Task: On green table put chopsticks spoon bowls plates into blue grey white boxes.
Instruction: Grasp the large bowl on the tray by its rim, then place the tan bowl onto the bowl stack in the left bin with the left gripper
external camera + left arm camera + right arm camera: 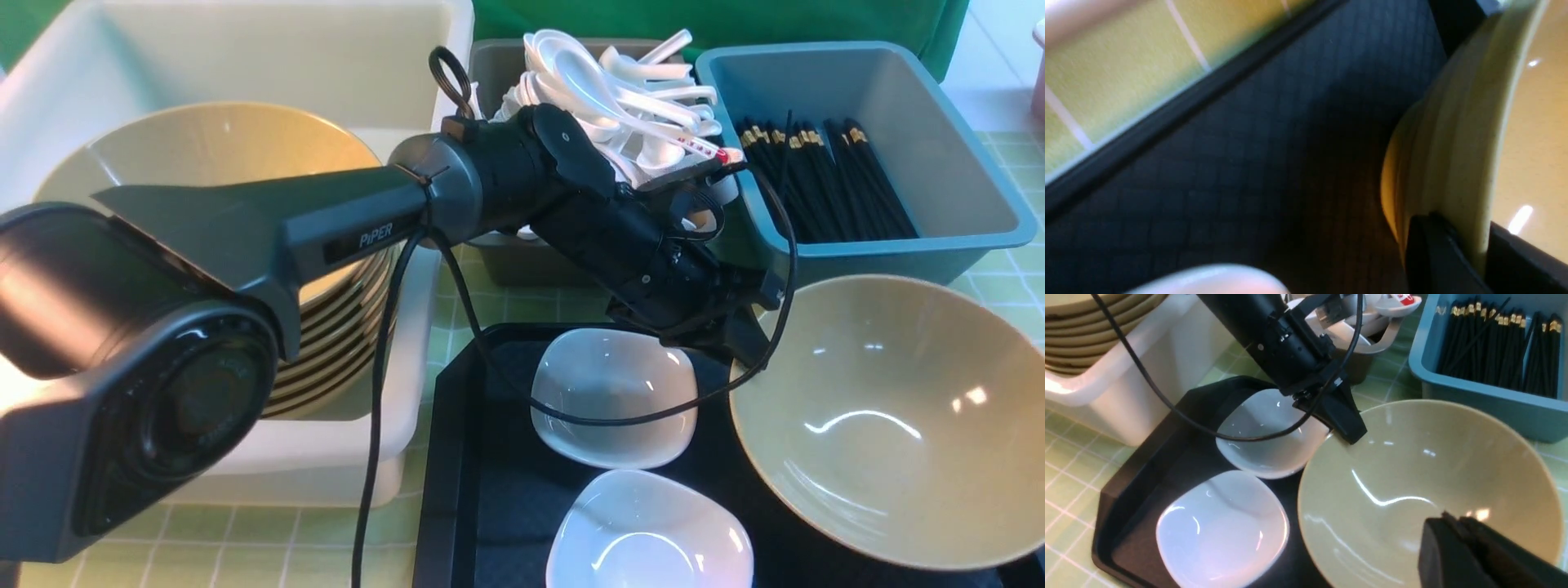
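The left gripper [753, 353] pinched the tan bowl [890, 425] at its upper-left rim. The right gripper [1447, 531] had its jaws closed; its hold was unclear. A level lift seemed wise.

bare tray [469, 457] strip left of plates [612, 380], bowl [890, 425] crowding right

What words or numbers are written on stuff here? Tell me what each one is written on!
"PiPER": white letters on the grey part of the left arm.
Red print on the handle of one white spoon: too small to read.
No other words, numbers or signs can be read in any view.
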### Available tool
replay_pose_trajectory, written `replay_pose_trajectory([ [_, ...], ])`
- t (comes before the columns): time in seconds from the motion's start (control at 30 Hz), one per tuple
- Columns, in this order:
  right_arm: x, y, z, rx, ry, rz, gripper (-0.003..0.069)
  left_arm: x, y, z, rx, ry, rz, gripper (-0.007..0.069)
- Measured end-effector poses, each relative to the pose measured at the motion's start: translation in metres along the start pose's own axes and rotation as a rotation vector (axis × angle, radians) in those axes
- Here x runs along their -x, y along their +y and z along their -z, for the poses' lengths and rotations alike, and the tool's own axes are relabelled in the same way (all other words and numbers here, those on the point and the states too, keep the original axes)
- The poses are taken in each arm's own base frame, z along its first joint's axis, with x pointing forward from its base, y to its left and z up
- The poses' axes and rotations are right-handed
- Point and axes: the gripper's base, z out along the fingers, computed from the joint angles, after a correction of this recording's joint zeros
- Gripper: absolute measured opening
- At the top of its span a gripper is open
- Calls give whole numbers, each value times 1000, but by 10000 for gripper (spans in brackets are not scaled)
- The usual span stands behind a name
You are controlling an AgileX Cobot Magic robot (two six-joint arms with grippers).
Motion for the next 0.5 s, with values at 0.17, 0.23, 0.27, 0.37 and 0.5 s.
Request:
replay_pose_trajectory([
  [0.17, 6, 7, 0, 85, -1, 114, 21, 2, -9, 28, 3, 3, -43, 17],
  [0.23, 9, 11, 0, 125, 2, 158, 21, 4, -13, 41, 9, -9, -60, 17],
  [0.27, 15, 16, 0, 184, 5, 208, 21, 6, -17, 56, 10, -28, -69, 17],
  [0.37, 31, 22, -4, 268, 4, 261, 21, 10, -29, 101, 9, -93, -73, 17],
  [0.5, 49, 26, -20, 329, 8, 316, 21, 6, -41, 169, 9, -174, -60, 17],
])
